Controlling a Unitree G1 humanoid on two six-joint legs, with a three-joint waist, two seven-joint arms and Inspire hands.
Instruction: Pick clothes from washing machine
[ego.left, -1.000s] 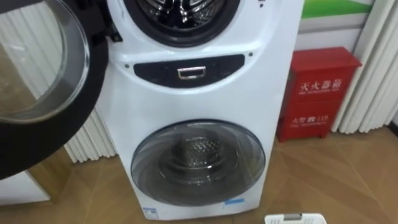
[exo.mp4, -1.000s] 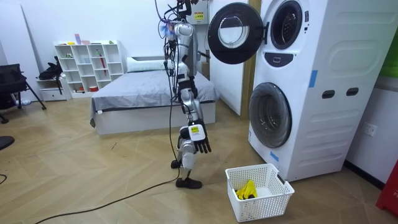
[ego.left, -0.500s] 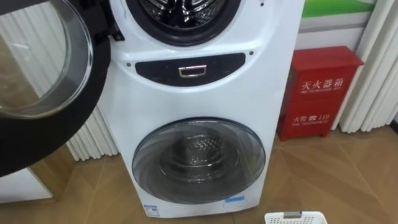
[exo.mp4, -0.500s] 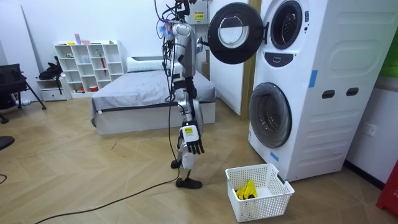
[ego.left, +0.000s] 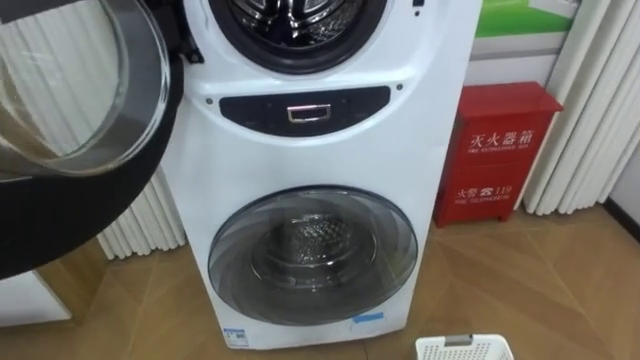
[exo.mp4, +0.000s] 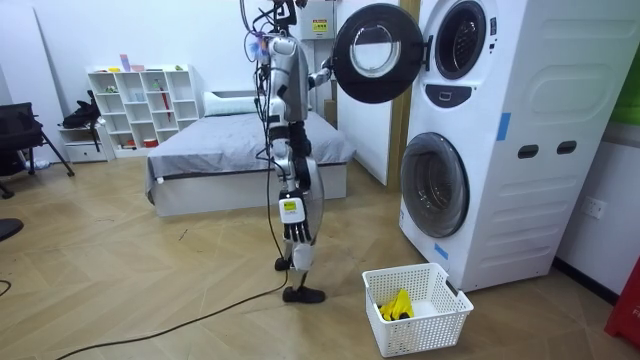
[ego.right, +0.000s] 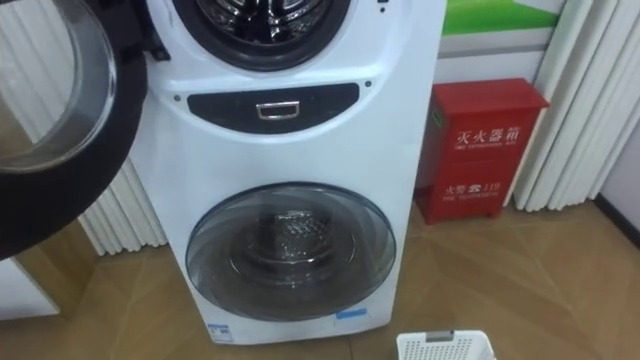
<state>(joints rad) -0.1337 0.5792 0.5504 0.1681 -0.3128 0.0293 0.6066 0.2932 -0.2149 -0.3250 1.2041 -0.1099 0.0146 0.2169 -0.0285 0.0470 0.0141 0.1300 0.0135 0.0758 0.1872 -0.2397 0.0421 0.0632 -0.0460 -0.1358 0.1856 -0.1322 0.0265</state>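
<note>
The stacked white washing machine (ego.left: 330, 150) stands right in front of me. Its upper door (ego.left: 80, 130) is swung wide open to my left. The upper drum (ego.left: 300, 20) shows bare metal in the part I see. The lower door (ego.left: 312, 255) is closed. On the floor before the machine sits a white basket (exo.mp4: 418, 307) holding a yellow garment (exo.mp4: 399, 304); its rim (ego.left: 463, 348) shows at the bottom of the eye views. My right hand (exo.mp4: 293, 228) hangs by my leg, open and holding nothing. My left hand (exo.mp4: 325, 74) is raised by the open door's edge.
A red cabinet (ego.left: 498, 150) stands against the wall right of the machine, with white curtains (ego.left: 590, 110) beyond it. Behind me in the room view are a bed (exo.mp4: 230, 150) and a white shelf (exo.mp4: 140, 105). Wooden floor lies around the basket.
My right arm has swung back a little as it hangs beside my leg. The eye view has shifted a little, so the camera has moved.
</note>
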